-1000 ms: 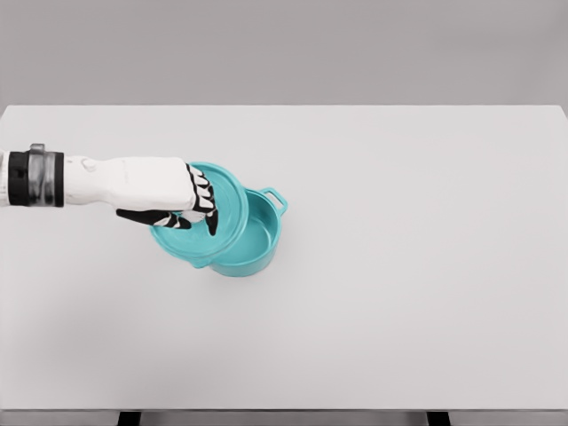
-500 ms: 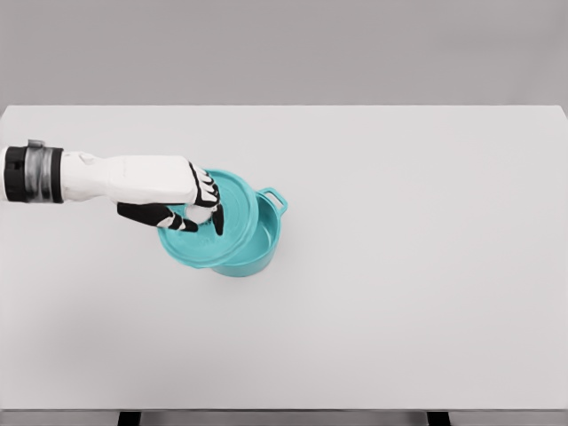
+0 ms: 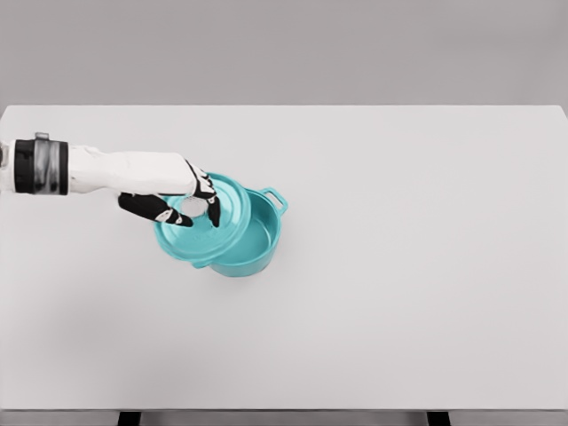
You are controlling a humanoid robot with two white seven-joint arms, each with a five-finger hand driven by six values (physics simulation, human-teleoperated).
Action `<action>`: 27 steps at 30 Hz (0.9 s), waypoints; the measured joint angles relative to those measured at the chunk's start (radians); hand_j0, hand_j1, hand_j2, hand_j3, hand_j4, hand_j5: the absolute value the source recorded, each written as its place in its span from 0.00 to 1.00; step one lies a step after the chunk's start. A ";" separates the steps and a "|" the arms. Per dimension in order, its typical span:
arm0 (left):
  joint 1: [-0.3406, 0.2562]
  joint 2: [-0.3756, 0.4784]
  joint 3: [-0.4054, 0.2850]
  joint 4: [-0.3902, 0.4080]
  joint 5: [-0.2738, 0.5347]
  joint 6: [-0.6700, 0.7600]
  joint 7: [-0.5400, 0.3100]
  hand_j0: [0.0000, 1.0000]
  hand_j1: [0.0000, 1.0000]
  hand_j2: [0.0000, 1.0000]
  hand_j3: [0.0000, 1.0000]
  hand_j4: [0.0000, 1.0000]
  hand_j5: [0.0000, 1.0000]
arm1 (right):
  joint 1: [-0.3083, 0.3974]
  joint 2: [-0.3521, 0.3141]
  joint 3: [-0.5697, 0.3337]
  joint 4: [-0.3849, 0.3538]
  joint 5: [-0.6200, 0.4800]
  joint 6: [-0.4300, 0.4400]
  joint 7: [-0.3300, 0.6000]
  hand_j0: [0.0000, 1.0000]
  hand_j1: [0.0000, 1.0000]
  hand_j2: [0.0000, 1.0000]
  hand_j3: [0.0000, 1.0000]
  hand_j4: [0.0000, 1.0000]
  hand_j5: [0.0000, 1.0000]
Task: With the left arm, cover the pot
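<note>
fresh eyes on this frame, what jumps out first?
The teal lid, held in the left hand left of the table's centre, sits tilted and off to the left over the matching teal pot. The pot's right side is open, one handle showing.

Teal pot [image 3: 253,244], teal lid [image 3: 213,231]; white left hand [image 3: 177,200], black fingers [image 3: 146,208]; pale grey table [image 3: 399,266].

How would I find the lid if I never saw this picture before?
Look at the big white table, a little left of its middle, where a teal pot stands. The lid is the round teal disc tilted over the pot's left side, leaving the right part of the pot open. It is the only thing the robot's left hand is holding.
</note>
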 measured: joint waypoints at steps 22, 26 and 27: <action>-0.032 -0.073 -0.016 0.036 -0.049 0.061 -0.057 0.54 0.54 0.54 0.54 0.54 0.54 | -0.002 0.000 0.000 0.000 0.000 0.000 0.000 1.00 1.00 1.00 1.00 1.00 1.00; -0.032 -0.087 -0.016 0.034 -0.065 0.068 -0.057 0.54 0.54 0.54 0.54 0.54 0.54 | 0.000 0.000 0.000 0.000 0.000 0.000 0.000 1.00 1.00 1.00 1.00 1.00 1.00; -0.032 -0.090 -0.016 0.034 -0.067 0.071 -0.057 0.54 0.54 0.54 0.54 0.54 0.54 | -0.002 0.000 0.000 0.000 0.000 0.000 0.000 1.00 1.00 1.00 1.00 1.00 1.00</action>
